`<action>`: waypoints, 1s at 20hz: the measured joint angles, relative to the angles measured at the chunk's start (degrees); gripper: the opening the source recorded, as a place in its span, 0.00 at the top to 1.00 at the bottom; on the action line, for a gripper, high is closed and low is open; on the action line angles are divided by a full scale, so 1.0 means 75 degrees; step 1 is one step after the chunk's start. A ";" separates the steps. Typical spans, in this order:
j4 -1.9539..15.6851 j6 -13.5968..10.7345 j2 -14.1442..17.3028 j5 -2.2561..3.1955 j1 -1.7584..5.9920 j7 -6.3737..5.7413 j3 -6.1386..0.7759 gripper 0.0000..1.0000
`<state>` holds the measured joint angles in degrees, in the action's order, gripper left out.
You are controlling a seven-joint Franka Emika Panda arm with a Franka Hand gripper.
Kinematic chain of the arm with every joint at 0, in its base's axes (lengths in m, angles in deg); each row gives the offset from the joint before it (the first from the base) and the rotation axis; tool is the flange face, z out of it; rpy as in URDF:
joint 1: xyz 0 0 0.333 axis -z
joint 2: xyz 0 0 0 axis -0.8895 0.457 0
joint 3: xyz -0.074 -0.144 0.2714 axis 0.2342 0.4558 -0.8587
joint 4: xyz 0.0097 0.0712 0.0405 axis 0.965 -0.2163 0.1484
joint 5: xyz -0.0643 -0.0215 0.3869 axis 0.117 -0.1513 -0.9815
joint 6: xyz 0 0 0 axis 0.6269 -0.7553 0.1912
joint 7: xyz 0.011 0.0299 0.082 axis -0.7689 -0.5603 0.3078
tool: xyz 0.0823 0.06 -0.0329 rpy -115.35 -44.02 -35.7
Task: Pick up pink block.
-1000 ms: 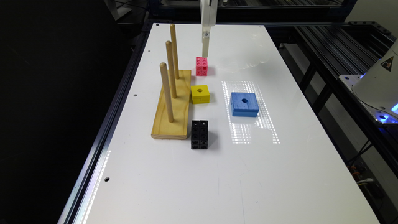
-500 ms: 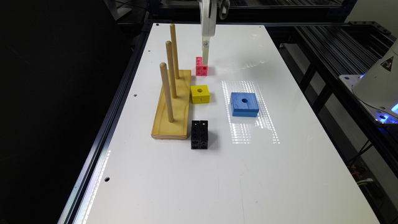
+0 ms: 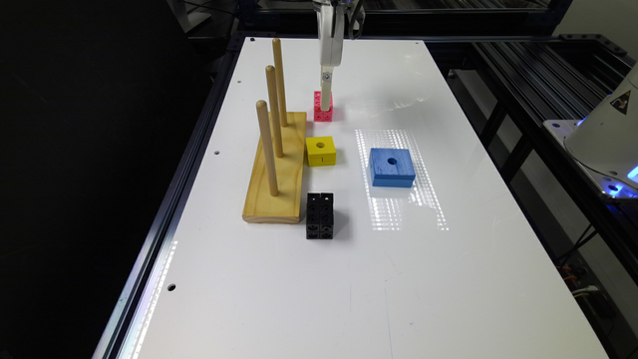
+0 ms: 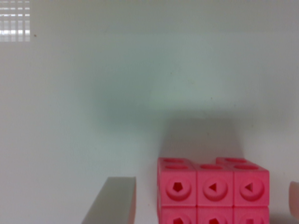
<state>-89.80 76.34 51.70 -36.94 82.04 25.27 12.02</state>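
Exterior view, from left to right: a wooden peg stand (image 3: 277, 174) with three upright pegs sits left of centre on the white tabletop (image 3: 448, 259), with the black block (image 3: 320, 215) and yellow cube (image 3: 320, 150) just beside it, then the blue block (image 3: 392, 167). Above the yellow cube, the pink block (image 3: 322, 112) rests under the pincer (image 3: 325, 102). Wrist view shows its fingers (image 4: 112, 200) spread, released, flanking the pink block (image 4: 212, 191) without touching it.

On the desk (image 3: 448, 279), the peg stand (image 3: 276, 174) lay toward the exterior view's left, the holed cube (image 3: 320, 150) just beside it, the flat holed block (image 3: 392, 167) further right, the twin-cube block (image 3: 320, 215) nearer the camera, and the pink block (image 3: 323, 110) farthest back, between the pincer's (image 4: 212, 205) fingers.
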 joint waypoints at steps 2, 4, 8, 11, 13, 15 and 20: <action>0.0006 0.0000 0.0000 0.0000 0.0000 0.0000 -0.0004 0.00; 0.0008 0.0000 0.0000 0.0000 0.0000 0.0000 -0.0005 0.00; 0.0008 0.0119 0.0177 0.0000 0.0000 0.0000 -0.0005 0.00; 0.0011 0.0357 0.0401 0.0000 0.0001 0.0000 -0.0005 0.00; 0.0014 0.0466 0.0497 0.0000 0.0002 0.0000 -0.0005 0.00; 0.0017 0.0486 0.0513 0.0000 0.0002 0.0000 -0.0005 0.00; 0.0033 0.0486 0.0513 0.0000 0.0002 0.0000 -0.0005 0.00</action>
<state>-89.55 79.98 55.55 -36.94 82.06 25.27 11.98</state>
